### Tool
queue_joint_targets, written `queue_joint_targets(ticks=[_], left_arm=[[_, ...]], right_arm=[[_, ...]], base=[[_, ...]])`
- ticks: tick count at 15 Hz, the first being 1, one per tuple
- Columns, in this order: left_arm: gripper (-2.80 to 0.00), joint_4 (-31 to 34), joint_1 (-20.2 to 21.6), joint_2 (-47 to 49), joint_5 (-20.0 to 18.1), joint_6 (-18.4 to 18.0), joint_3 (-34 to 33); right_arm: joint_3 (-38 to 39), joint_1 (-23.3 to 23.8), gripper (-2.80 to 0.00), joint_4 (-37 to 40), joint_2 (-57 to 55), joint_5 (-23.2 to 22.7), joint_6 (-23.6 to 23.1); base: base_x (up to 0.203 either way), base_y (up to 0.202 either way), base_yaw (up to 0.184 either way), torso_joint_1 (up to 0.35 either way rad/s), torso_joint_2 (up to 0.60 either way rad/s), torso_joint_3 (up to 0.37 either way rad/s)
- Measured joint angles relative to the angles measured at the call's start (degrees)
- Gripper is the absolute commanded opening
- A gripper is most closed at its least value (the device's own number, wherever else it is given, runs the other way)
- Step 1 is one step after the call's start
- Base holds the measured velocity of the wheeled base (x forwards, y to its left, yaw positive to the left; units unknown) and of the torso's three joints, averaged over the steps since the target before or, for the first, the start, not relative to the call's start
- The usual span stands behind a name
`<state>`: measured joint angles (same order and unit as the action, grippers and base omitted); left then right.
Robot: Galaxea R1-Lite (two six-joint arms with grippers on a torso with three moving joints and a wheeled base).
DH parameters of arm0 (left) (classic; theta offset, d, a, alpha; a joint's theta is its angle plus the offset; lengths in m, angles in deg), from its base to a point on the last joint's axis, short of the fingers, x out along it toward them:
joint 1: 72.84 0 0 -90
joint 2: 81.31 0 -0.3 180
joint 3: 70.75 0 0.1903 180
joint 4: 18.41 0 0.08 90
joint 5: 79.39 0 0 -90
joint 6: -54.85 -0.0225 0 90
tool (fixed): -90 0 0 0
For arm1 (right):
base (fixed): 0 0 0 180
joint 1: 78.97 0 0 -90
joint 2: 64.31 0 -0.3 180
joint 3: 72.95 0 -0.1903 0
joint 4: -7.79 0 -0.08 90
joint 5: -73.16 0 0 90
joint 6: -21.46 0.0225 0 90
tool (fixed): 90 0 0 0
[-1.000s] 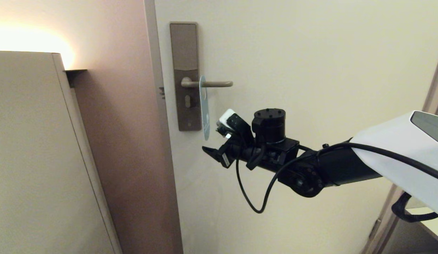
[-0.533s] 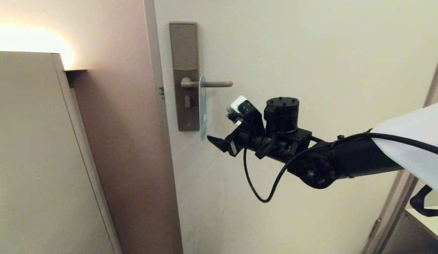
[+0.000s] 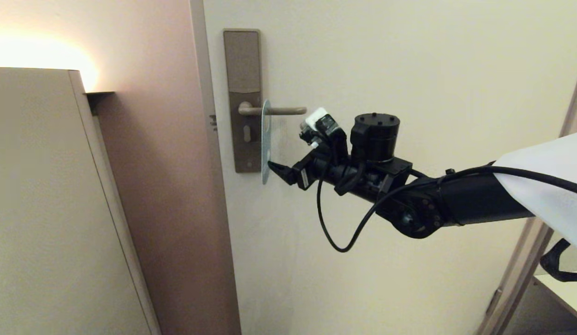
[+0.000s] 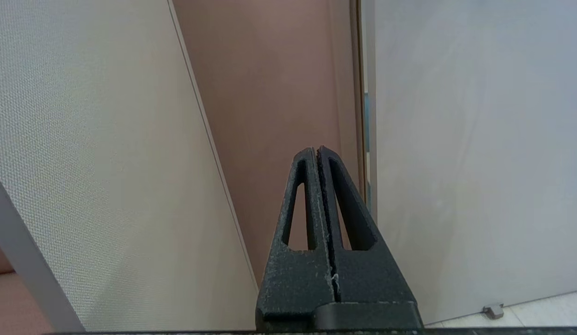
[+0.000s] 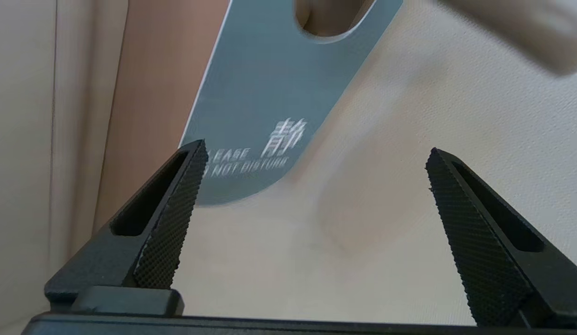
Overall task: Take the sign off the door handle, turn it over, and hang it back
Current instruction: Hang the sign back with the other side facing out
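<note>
The sign [image 3: 266, 139] hangs from the door handle [image 3: 283, 110], edge-on in the head view. Its blue face with white lettering [image 5: 269, 83] shows in the right wrist view, with the blurred door handle [image 5: 525, 37] running through its hole. My right gripper [image 3: 288, 160] is open just right of the sign's lower end, and its lower fingertip [image 3: 273, 167] is close to the sign's edge. The sign's lower end shows between the right gripper's [image 5: 316, 156] spread fingers, by the left finger. My left gripper [image 4: 316, 150] is shut and empty, parked low before the door's edge.
The lock plate [image 3: 242, 93] sits on the cream door [image 3: 409, 70]. A tall beige cabinet [image 3: 37, 195] stands at the left, with a brown wall strip [image 3: 167, 195] between it and the door. A black cable loop [image 3: 334, 242] hangs under my right wrist.
My right gripper has risen and come in close beside the sign's lower end, with its jaws spread wider. The sign's lower end has swung slightly left. The left arm is still.
</note>
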<state>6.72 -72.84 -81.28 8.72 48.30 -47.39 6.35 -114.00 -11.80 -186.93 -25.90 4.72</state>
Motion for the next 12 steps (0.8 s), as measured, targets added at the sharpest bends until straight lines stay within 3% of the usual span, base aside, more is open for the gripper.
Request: queue_joint_targets(ticks=[1, 2, 12], left_arm=[[-2.8, 0.0, 0.0, 0.0, 0.02, 0.0, 0.0], [-2.8, 0.0, 0.0, 0.0, 0.02, 0.0, 0.0], [-2.8, 0.0, 0.0, 0.0, 0.02, 0.0, 0.0]], right_arm=[[-0.48, -0.06, 0.0, -0.82, -0.41, 0.0, 0.02], [-1.07, -0.14, -2.8, -1.49, -0.87, -0.01, -0.03], [-1.83, -0.79, -2.8, -1.77, -2.74, -0.11, -0.35]], base=[[0.0, 0.0, 0.0, 0.0, 0.0, 0.0], [0.0, 0.0, 0.0, 0.0, 0.0, 0.0], [0.0, 0.0, 0.0, 0.0, 0.0, 0.0]])
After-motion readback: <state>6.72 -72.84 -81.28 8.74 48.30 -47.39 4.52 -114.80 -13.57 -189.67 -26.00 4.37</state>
